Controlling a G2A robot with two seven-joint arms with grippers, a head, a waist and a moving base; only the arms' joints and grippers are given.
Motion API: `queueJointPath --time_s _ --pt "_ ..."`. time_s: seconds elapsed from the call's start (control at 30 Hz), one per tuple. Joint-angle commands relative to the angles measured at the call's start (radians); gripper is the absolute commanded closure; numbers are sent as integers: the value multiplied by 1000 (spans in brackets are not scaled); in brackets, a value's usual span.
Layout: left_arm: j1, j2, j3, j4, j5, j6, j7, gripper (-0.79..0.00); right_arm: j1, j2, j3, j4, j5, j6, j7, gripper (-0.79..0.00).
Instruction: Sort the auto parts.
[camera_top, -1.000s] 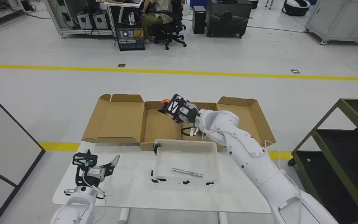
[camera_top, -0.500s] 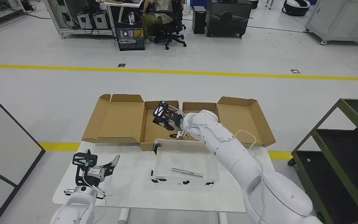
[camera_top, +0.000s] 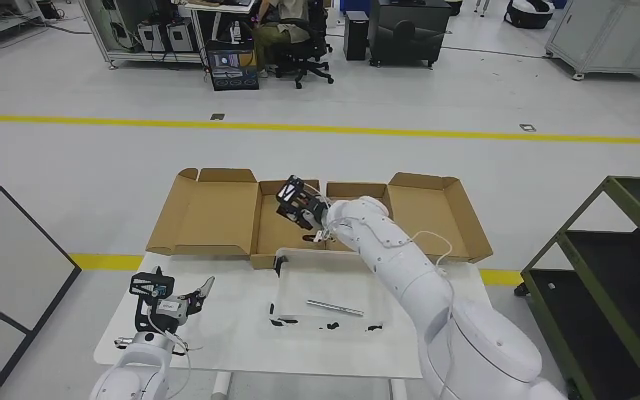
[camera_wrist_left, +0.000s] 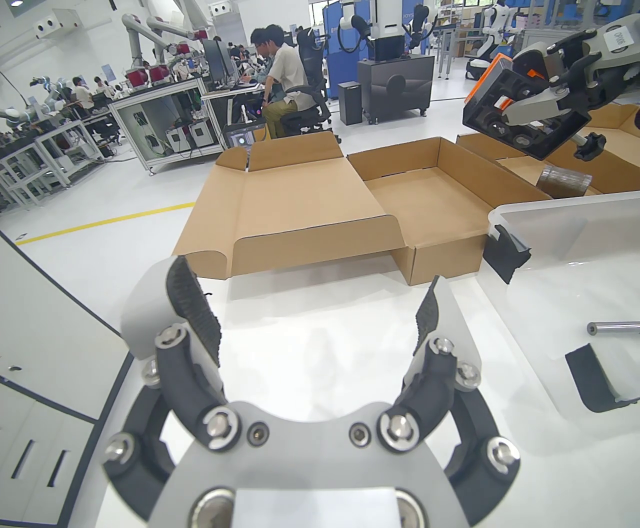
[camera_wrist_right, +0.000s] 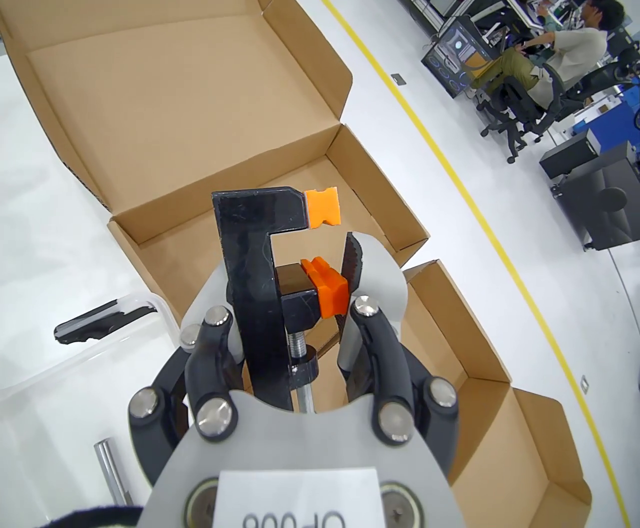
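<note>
Auto parts share a white tabletop with two open cardboard boxes along its far edge and a clear bin just in front of them. The right gripper hangs above the tray of the left-hand box, its fingers clamped on a black screw clamp with orange pads. The left gripper stands spread wide and empty over the near-left corner. A steel rod lies in the bin.

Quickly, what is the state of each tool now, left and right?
Left tool: open, holding nothing.
Right tool: closed on the black clamp.
</note>
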Motion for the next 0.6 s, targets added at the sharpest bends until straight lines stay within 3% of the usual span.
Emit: queueJointPath --time_s 0.0,0.27,0.37,0.4,0.43,0.57 --pt "0 0 0 0 0 0 0 -785 0 -4 2 9 2 0 0 -240" --pt "0 0 0 0 0 0 0 -785 1 -10 6 21 2 0 0 -348" --pt "0 0 0 0 0 0 0 -785 1 -10 6 21 2 0 0 -616" --pt "0 0 0 0 0 0 0 -785 2 -10 7 23 4 2 -1 -662" --pt "0 0 0 0 0 0 0 -785 3 -11 9 26 6 5 -1 -699" --pt "0 0 0 0 0 0 0 -785 6 -12 15 33 8 5 -10 -723"
